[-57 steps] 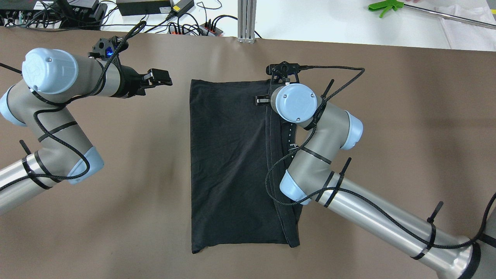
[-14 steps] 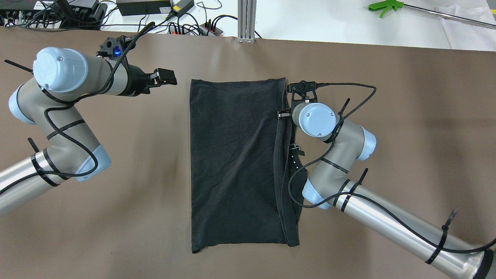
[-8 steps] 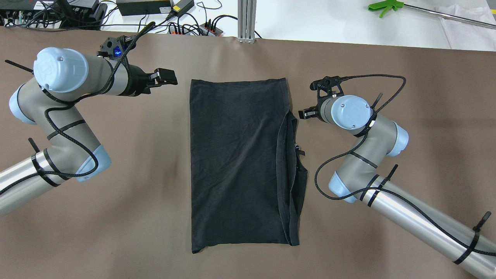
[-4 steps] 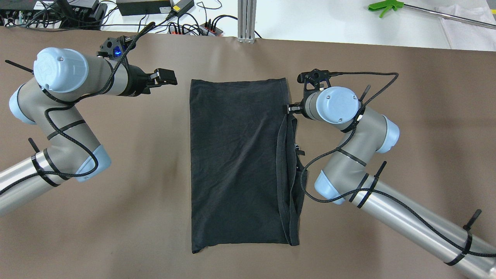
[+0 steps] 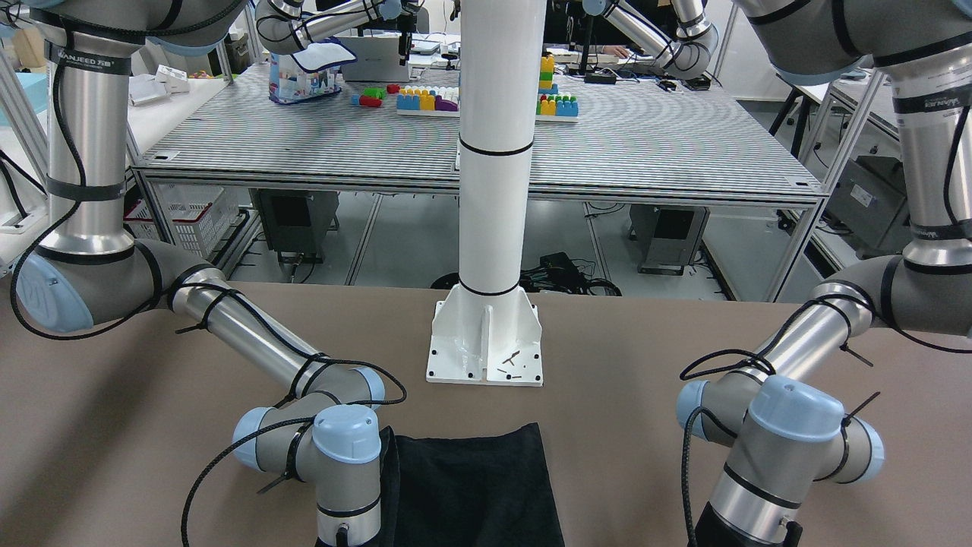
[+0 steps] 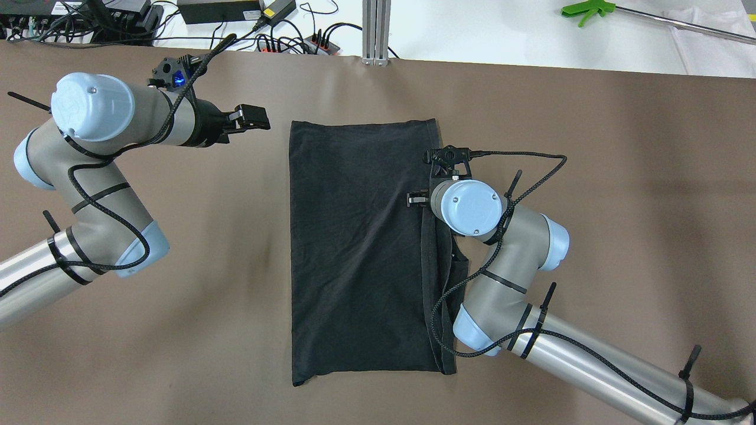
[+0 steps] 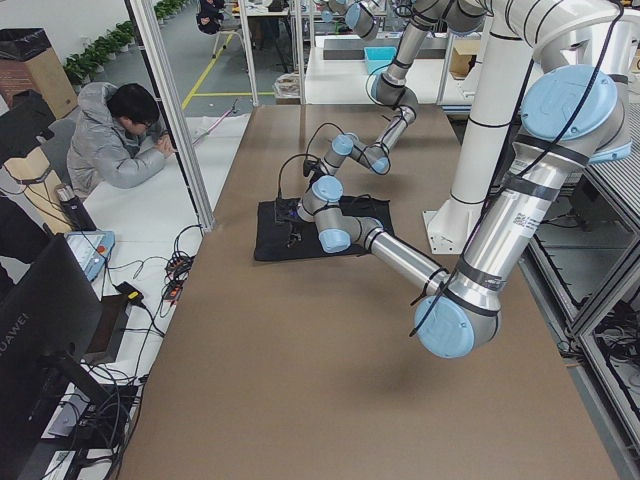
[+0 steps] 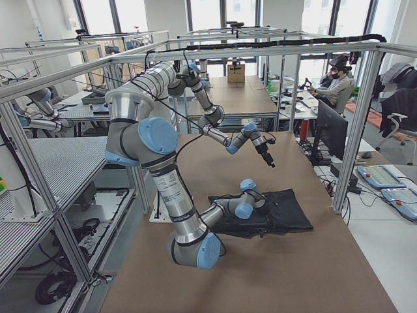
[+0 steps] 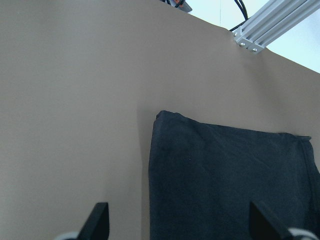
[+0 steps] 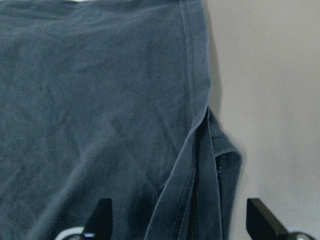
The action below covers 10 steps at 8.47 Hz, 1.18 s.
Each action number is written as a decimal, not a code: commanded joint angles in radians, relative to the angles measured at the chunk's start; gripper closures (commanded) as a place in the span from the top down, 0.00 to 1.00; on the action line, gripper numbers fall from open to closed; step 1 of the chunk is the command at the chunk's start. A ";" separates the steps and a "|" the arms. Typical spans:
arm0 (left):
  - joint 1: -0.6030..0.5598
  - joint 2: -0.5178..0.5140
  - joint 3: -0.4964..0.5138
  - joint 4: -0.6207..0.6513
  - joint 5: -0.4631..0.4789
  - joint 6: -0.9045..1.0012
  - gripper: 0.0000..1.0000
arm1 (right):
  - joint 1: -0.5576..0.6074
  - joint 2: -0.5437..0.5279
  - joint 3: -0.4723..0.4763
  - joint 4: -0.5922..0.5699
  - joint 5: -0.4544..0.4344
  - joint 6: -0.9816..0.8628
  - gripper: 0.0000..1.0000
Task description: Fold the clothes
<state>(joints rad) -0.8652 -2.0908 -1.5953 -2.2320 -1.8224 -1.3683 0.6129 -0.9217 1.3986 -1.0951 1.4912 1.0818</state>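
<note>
Our right gripper (image 10: 178, 207), open like the left gripper (image 9: 177, 222), hovers over the black garment (image 6: 354, 248); we should lower squarely and pinch its loose hemmed edge (image 10: 181, 175), all layers.

garment (image 6: 354, 248): plain black, no print
table (image 6: 620, 177): plain brown
arms (image 6: 142, 118): grey, pale-blue caps
pole (image 5: 493, 213): white, black bands

Clothes (image 6: 360, 248): thin black cloth — matt, softly creased, with stitched hems.
Bench (image 6: 620, 177): brown covering, matt and smooth.
Right arm (image 6: 590, 367): satin silvery metal tube, grey matt joints, glossy pale-blue plastic caps.
Cable (image 6: 520, 154): black braided sheath — slightly rough-looking.
Pillar (image 5: 493, 190): white, smooth and glossy.
</note>
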 commanded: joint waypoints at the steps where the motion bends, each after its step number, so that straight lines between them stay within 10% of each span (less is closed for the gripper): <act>1: 0.000 0.000 0.002 0.000 0.000 0.000 1.00 | -0.007 -0.025 -0.003 0.000 -0.009 -0.023 0.94; 10: 0.003 -0.009 0.006 0.000 0.014 -0.003 1.00 | 0.062 -0.128 0.058 0.046 0.030 -0.207 0.94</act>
<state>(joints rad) -0.8629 -2.0996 -1.5886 -2.2319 -1.8119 -1.3701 0.6620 -1.0387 1.4092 -1.0454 1.4951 0.8856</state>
